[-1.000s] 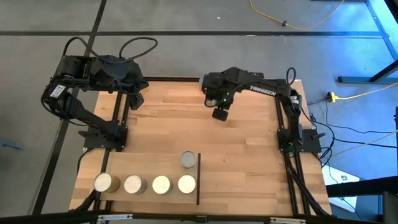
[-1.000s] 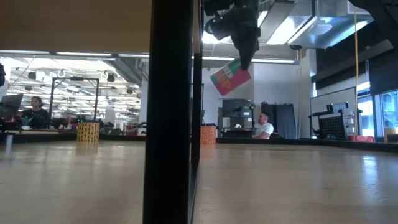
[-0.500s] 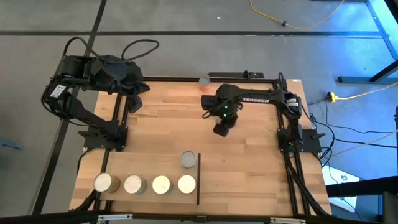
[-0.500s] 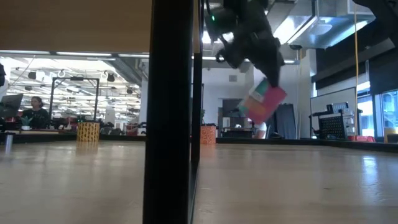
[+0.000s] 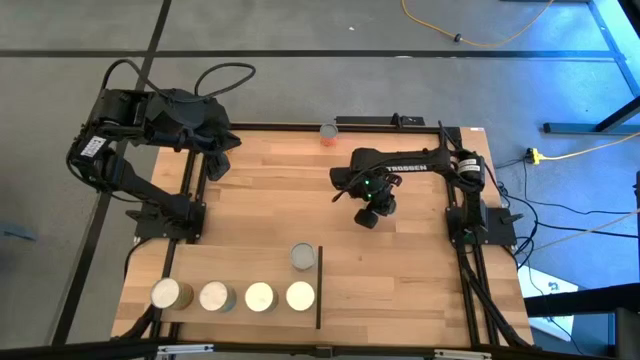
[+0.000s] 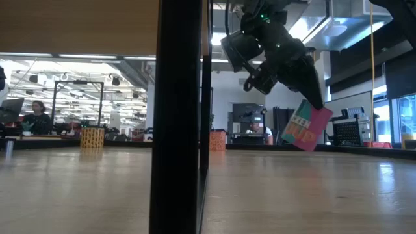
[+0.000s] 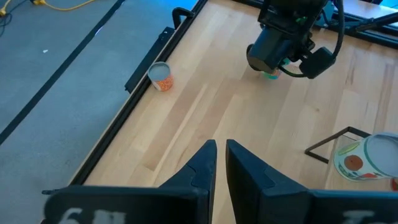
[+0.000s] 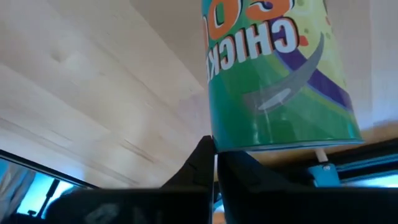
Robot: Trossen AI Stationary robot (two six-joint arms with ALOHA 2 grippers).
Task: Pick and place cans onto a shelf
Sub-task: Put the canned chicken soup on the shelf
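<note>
My right gripper (image 6: 316, 103) hangs over the middle of the table, shut on a can (image 6: 305, 127) with a green and pink label, which takes up the upper right part of the right wrist view (image 8: 273, 74). Several cans (image 5: 232, 296) with pale tops stand in a row on the shelf (image 5: 240, 270), and one more can (image 5: 303, 257) stands by the shelf's black bar (image 5: 319, 288). An orange can (image 5: 328, 131) stands at the table's far edge. My left gripper (image 7: 221, 152) waits raised at the far left, shut and holding nothing. My right gripper holds the can at the edge of one end (image 8: 219, 144); its own fingers hide the exact place of contact. The fingers (image 6: 311, 84) slant down from above. The can hangs tilted below them, clear of the table.
Bare tabletop (image 5: 400, 270) lies to the right of the shelf's black bar and under the held can. In the low view the shelf's dark post (image 6: 175, 130) stands close in front. People sit in the room beyond the table.
My right gripper has come down and toward the table's near edge, a little to the right, and has tipped steeper. The can has gone with it, still hanging tilted below the fingers and clear of the table.
</note>
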